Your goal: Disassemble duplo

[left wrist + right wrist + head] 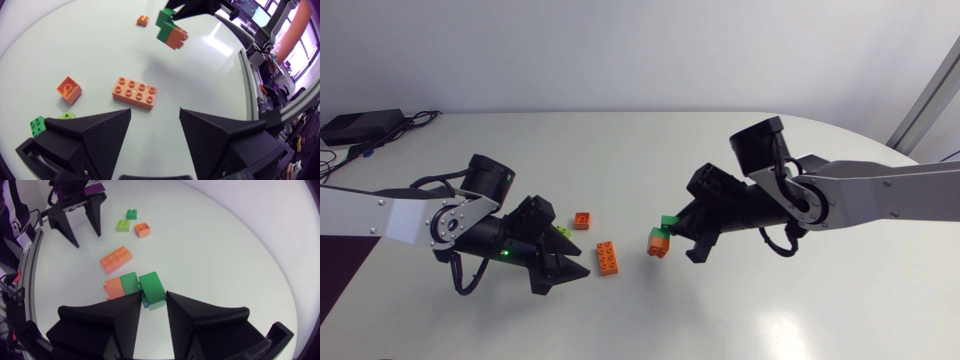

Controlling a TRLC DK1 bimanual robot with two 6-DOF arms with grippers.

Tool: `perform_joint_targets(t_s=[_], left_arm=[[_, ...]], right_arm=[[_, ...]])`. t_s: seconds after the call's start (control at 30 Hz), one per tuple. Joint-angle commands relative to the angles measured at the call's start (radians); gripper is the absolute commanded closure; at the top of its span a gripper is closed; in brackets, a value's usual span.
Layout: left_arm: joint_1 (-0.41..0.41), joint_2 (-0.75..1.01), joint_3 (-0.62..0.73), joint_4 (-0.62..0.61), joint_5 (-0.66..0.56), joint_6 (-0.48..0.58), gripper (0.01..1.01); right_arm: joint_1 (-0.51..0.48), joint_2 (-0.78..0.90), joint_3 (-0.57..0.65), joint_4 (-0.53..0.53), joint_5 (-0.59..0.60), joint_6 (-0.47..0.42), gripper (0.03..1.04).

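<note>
My right gripper (677, 234) is shut on the dark green brick (152, 287) of a small duplo stack (660, 238). The stack's other green brick (129, 282) and orange brick (113, 288) stick out sideways, and it hangs a little above the table. An orange two-by-four brick (608, 257) lies flat between the two grippers. My left gripper (563, 277) stands open low over the table, and that long brick (134, 92) lies just ahead of its gap. In the left wrist view the held stack (170, 30) shows farther off under the right gripper (187, 7).
Loose bricks lie beside my left gripper: a small orange one (582, 220), a lime one (563, 231) and a green one (37, 125). Another small orange brick (143, 20) lies farther off, near the held stack. A black box (360, 126) with cables sits at the table's far left corner.
</note>
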Motion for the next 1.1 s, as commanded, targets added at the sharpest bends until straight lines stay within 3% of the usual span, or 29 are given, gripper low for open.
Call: perform_joint_targets(t_s=[0.0, 0.2, 0.57, 0.77, 1.07], left_arm=[[0.013, -0.025, 0.04, -0.046, 0.049, 0.061, 0.346], [0.022, -0.046, 0.038, -0.058, 0.116, 0.064, 0.349], [0.074, -0.046, 0.073, -0.139, 0.265, 0.09, 0.382], [0.039, -0.039, 0.093, -0.299, 0.303, 0.239, 0.384], [0.004, -0.043, 0.093, -0.365, 0.32, 0.305, 0.384]], right_arm=[[0.019, -0.058, -0.041, 0.05, -0.007, 0.054, 0.8], [0.1, -0.15, -0.112, 0.179, -0.007, 0.095, 0.8], [0.273, -0.178, -0.171, 0.24, 0.079, 0.048, 0.8], [0.319, -0.164, -0.184, 0.282, 0.16, 0.032, 0.8], [0.358, -0.141, -0.194, 0.337, 0.214, 0.022, 0.8]])
